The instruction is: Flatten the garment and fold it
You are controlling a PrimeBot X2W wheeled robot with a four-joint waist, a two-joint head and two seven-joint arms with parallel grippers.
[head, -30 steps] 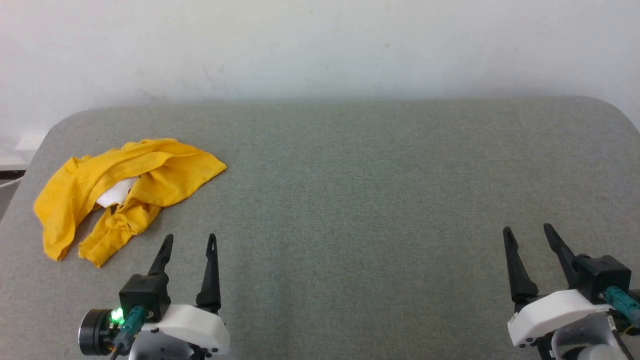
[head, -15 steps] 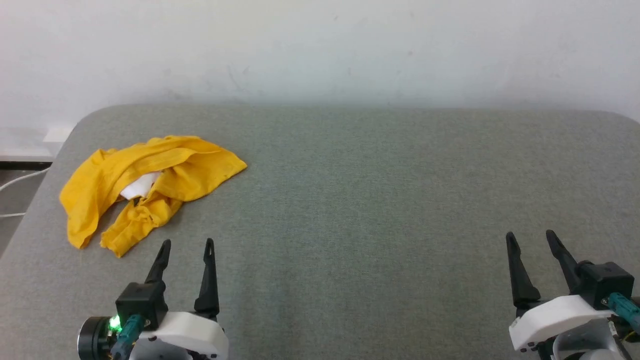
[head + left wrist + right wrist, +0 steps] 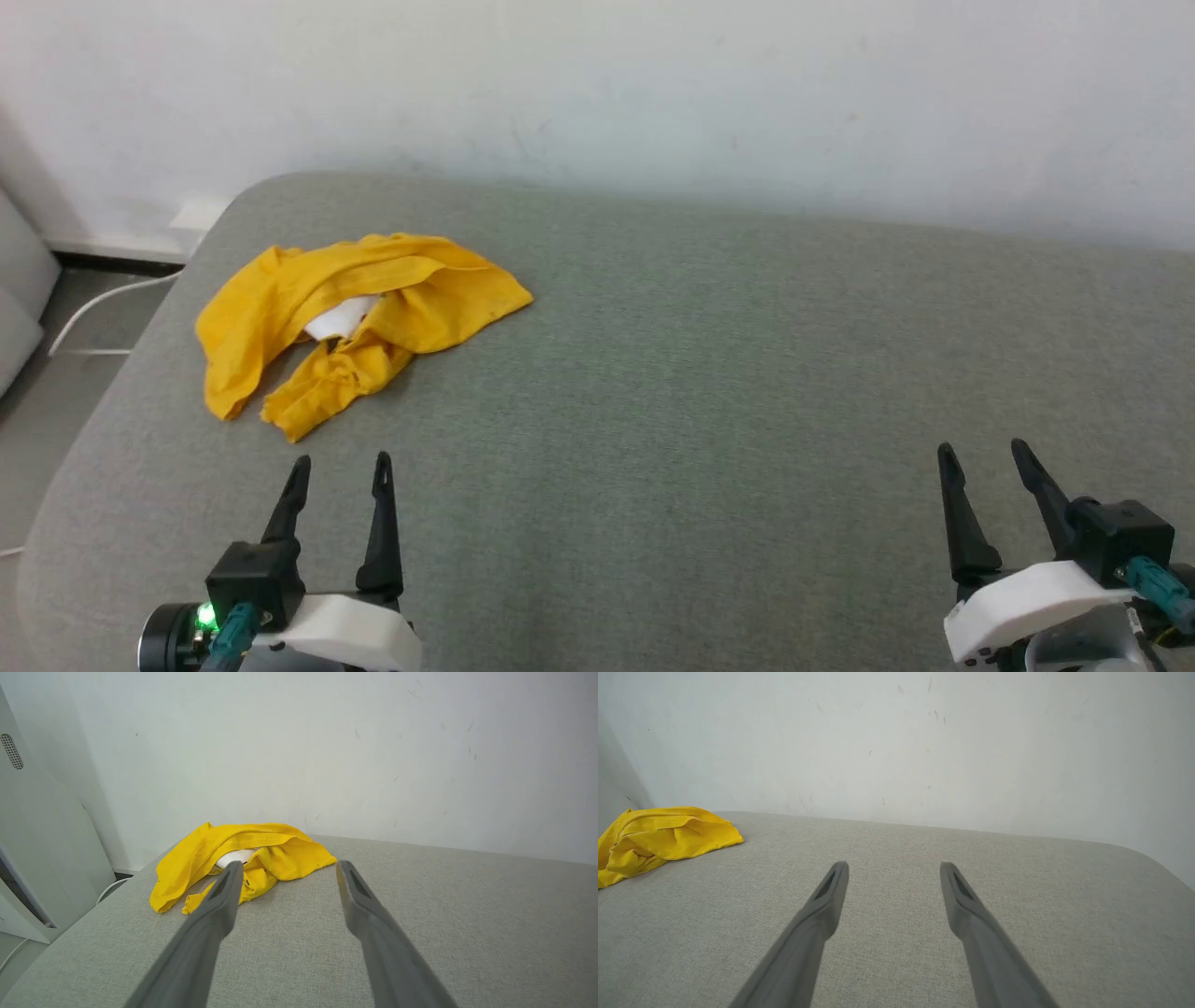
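The garment (image 3: 355, 317) is a bright yellow T-shirt lying crumpled in a heap on the far left of the grey padded table (image 3: 709, 373), with a white patch showing in its folds. In the left wrist view the garment (image 3: 243, 858) lies ahead, just beyond the fingertips. In the right wrist view the garment (image 3: 658, 835) sits far off at the left edge. My left gripper (image 3: 341, 464) hovers open and empty a short way in front of the heap. At the lower right, my right gripper (image 3: 980, 451) is open and empty, far from the cloth.
A white wall (image 3: 597, 84) runs behind the table. Left of the table are the floor, a white cable (image 3: 103, 299) and a pale grey panel (image 3: 32, 858). The table's rounded left edge lies close to the garment.
The head camera has turned left, so the whole picture shifted right and the floor at the left came into view. The garment lies as before. Both grippers stay open.
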